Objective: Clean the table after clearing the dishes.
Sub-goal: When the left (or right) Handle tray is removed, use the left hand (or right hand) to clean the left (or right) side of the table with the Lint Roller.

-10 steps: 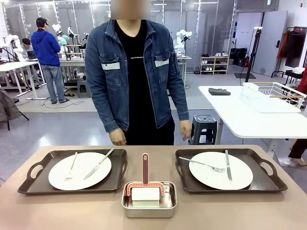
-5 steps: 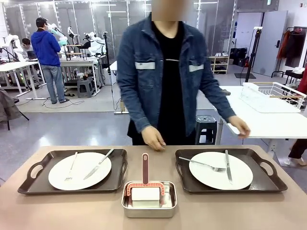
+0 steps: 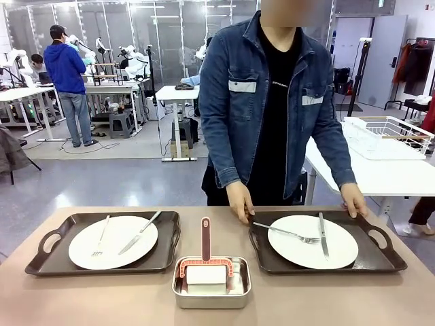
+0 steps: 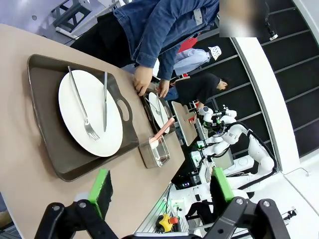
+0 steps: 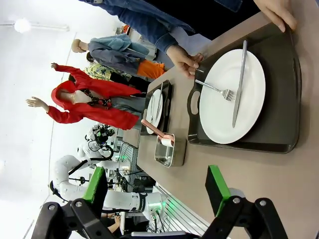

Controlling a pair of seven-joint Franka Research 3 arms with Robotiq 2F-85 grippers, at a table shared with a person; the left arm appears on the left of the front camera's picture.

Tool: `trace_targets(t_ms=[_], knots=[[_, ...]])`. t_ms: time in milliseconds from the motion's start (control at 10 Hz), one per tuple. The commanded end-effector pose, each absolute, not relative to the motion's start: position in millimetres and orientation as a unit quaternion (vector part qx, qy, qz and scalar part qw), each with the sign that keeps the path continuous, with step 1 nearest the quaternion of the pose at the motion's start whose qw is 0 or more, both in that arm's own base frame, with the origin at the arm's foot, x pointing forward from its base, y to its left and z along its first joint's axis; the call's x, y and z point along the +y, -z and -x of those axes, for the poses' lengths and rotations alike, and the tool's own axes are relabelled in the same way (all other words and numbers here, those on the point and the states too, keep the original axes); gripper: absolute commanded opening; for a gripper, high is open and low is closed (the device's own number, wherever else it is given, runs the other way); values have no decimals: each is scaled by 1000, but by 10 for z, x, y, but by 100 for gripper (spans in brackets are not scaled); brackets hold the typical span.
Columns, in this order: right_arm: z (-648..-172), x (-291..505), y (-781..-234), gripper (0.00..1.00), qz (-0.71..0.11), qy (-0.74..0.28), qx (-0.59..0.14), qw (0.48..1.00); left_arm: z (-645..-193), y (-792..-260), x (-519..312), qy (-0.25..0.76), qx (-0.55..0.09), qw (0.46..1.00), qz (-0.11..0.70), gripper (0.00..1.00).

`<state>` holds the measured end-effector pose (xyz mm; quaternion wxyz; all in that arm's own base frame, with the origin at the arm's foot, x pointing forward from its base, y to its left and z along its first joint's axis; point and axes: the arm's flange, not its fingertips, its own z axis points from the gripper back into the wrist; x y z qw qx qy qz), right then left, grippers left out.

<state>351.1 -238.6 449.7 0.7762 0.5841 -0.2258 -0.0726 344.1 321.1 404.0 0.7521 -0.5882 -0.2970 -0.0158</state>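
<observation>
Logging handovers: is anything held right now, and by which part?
The left gripper and right gripper hold nothing; the person's hands grip the right tray by its far rim.

The table [image 3: 102, 299] runs off the front view's bottom edge. We can tell apart the cutlery on the far plate [image 4: 159, 110]. The person's head is cropped at top.

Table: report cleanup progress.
Done: nothing; the dark brown handled left tray and right tray sit on the brownish-tan table. In hand: the person's one hand and other hand touch the right tray's far rim. Left: clear both, then probably wipe with the red-handled scrubber in the steel pan.
</observation>
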Motion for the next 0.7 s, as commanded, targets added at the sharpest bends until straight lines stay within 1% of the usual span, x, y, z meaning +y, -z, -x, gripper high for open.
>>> trace_targets(t_ms=[0,600], knots=[[-3498,-2385,-4512,100,-588,71,-227,773,-3416,-4052,3214,17,-297,748,593,100],[-3498,-2385,-4512,100,-588,71,-227,773,-3416,-4052,3214,17,-297,748,593,100]])
